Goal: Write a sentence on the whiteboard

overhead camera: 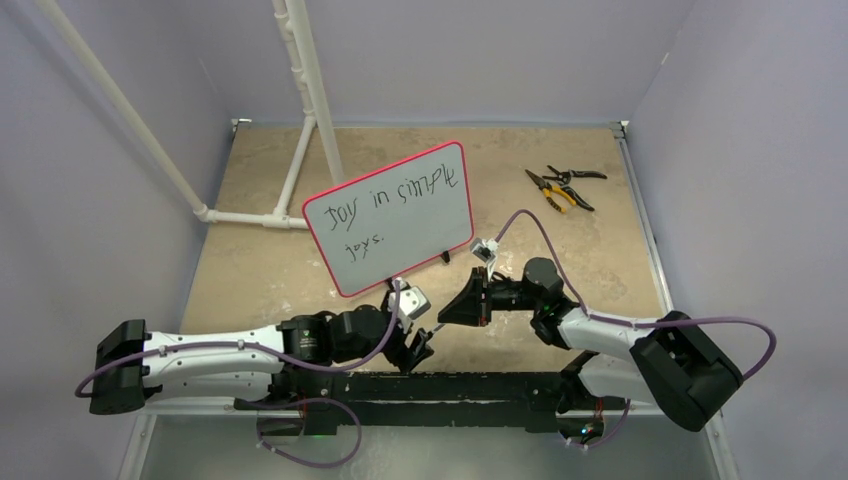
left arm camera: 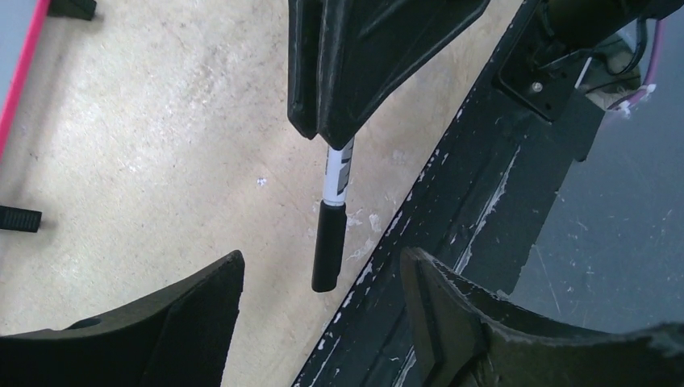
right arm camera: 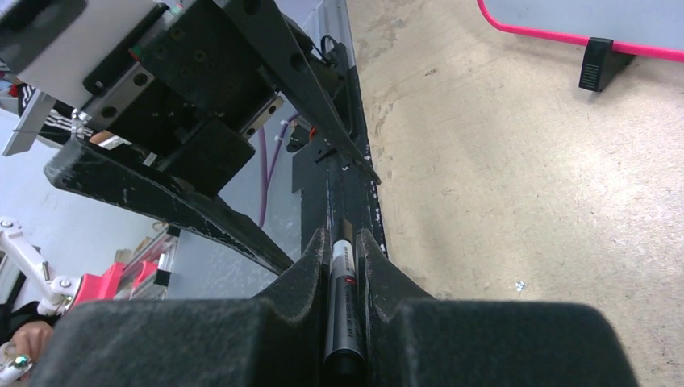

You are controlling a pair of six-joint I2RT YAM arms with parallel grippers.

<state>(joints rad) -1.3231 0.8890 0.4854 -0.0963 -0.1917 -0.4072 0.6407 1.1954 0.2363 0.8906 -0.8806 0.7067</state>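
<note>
- Right gripper [right arm camera: 343, 242] pinches the white, black-capped marker pen [right arm camera: 342, 282], offering its capped end leftward.
- Left gripper [left arm camera: 321, 256] gapes empty either side of that cap [left arm camera: 328, 250]; capping looks done.

Even overhead light washes the speckled beige tabletop [overhead camera: 560, 250] in the top view, with faint shadows beneath the arms at 6 o'clock; the pale red-rimmed rectangular whiteboard [overhead camera: 400, 225] is evenly lit, its black handwritten sentence [overhead camera: 385, 195] legible. Wide-angle bowing tilts the white pipe frame [overhead camera: 300, 60] at 11 o'clock. In the wrist views the black-capped white marker pen [left arm camera: 331, 234] is crisp, while the black left gripper [left arm camera: 323, 260] and black right gripper [right arm camera: 343, 242] blur at 6 o'clock.
</note>
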